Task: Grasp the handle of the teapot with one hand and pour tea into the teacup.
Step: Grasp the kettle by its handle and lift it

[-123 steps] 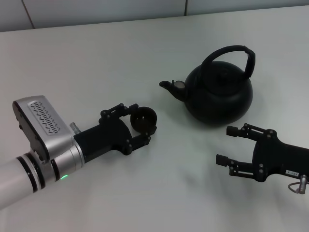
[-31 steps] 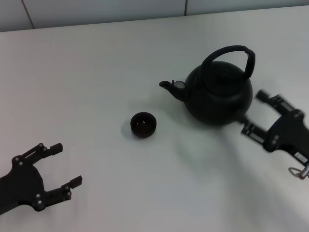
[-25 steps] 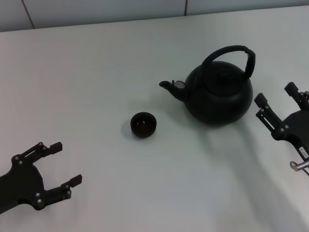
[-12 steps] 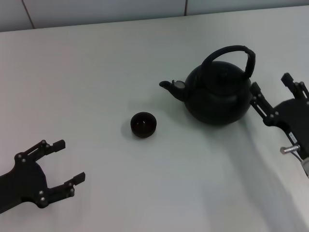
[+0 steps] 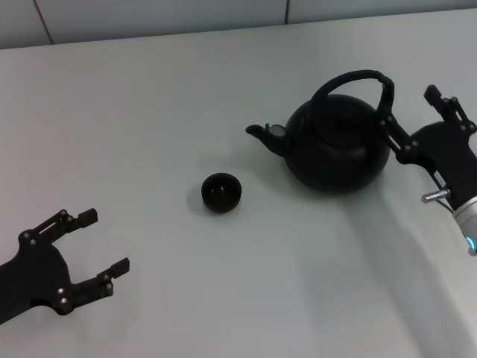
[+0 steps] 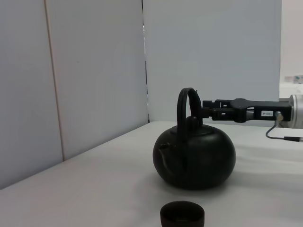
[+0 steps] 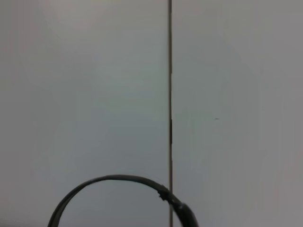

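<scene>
Matte black against the pale table (image 5: 149,97), every task item here is high in contrast, so alignment should be judged by outline.

Nearest the robot, the left gripper (image 5: 93,242) hovers low over the table at the near left corner, jaws spread wide and empty, well apart from everything. It plays no part in this step and can remain there.

Farther out, the teacup (image 5: 221,192) stands upright on the table, in front of and to the left of the spout (image 5: 261,133), near but not touching the teapot (image 5: 339,148). No tea is visible in it.

The teapot sits upright, lid on, spout pointing toward the robot's left. Its handle (image 5: 361,80) arches over the lid, with the thicker flat section on the right-hand side.

The right gripper (image 5: 411,113) is level with that flat section, jaws open and holding nothing. One finger lies just beside the handle; the other stands farther right. The left wrist view shows the gripper extended horizontally at the height of the hoop's upper part.

Judgement for the grasp:
- Advance until the flat section lies fully between the fingers before closing.
- Close on the flat section, not the thin arc, to resist rotation during the pour.
- Lift vertically first; the pot will likely swing if tilted early.
</scene>
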Controlling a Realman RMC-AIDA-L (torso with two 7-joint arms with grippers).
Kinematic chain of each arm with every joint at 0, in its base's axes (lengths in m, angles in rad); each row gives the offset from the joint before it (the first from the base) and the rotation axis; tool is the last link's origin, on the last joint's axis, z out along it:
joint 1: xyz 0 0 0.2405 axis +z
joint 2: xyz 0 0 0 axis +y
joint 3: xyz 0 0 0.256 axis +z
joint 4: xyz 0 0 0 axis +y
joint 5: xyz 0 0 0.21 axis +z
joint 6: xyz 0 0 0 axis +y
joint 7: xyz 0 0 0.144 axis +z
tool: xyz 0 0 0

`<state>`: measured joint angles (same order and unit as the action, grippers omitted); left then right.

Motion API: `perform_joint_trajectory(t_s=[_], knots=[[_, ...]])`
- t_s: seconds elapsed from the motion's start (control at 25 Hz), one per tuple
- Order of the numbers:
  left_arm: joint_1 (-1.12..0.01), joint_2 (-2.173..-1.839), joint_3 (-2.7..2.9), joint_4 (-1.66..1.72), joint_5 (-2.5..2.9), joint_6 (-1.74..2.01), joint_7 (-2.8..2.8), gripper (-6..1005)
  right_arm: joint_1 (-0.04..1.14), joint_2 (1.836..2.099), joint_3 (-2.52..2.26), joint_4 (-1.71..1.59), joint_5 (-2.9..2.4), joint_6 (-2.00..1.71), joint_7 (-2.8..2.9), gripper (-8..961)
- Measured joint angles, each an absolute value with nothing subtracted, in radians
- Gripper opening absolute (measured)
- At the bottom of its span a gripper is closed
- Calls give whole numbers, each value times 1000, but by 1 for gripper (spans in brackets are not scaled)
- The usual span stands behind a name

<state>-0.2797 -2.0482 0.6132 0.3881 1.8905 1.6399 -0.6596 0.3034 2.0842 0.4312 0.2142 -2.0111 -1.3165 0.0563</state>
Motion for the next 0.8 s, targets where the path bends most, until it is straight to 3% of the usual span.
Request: perform_joint_trajectory(t_s=[0.8], knots=[[-285,-2057,589,388,1890,1640,-660,863,340,2083,434,199,-2003,-1288,55,785]])
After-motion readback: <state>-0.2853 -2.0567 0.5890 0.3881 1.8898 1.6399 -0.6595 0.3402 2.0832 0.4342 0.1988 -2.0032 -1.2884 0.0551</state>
